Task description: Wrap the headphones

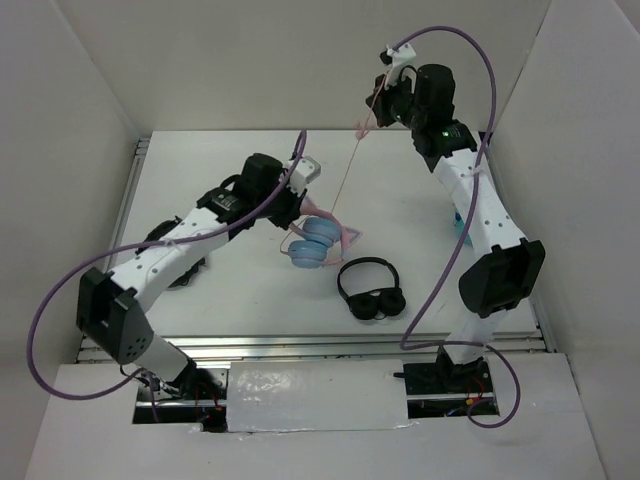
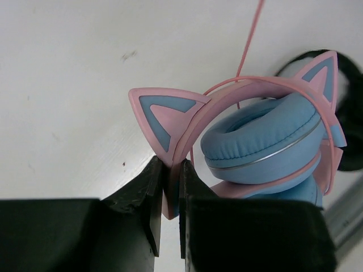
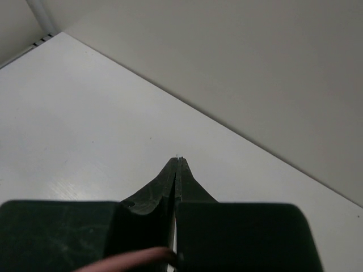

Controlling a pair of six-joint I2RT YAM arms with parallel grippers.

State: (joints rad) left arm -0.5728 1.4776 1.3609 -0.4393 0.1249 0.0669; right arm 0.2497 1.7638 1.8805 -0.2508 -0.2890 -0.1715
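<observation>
The headphones, with light-blue ear cups and a pink cat-ear headband, hang above the table's middle. My left gripper is shut on the pink headband beside one cat ear; the blue ear cups sit right of the jaws. The thin pink cable runs taut from the headphones up to my right gripper, raised high at the back. In the right wrist view the right gripper is shut, with the pink cable crossing at the fingers' base.
Black headphones lie on the table just right and in front of the pink ones, and show at the right edge of the left wrist view. A black wire bundle lies under the left arm. White walls enclose the table.
</observation>
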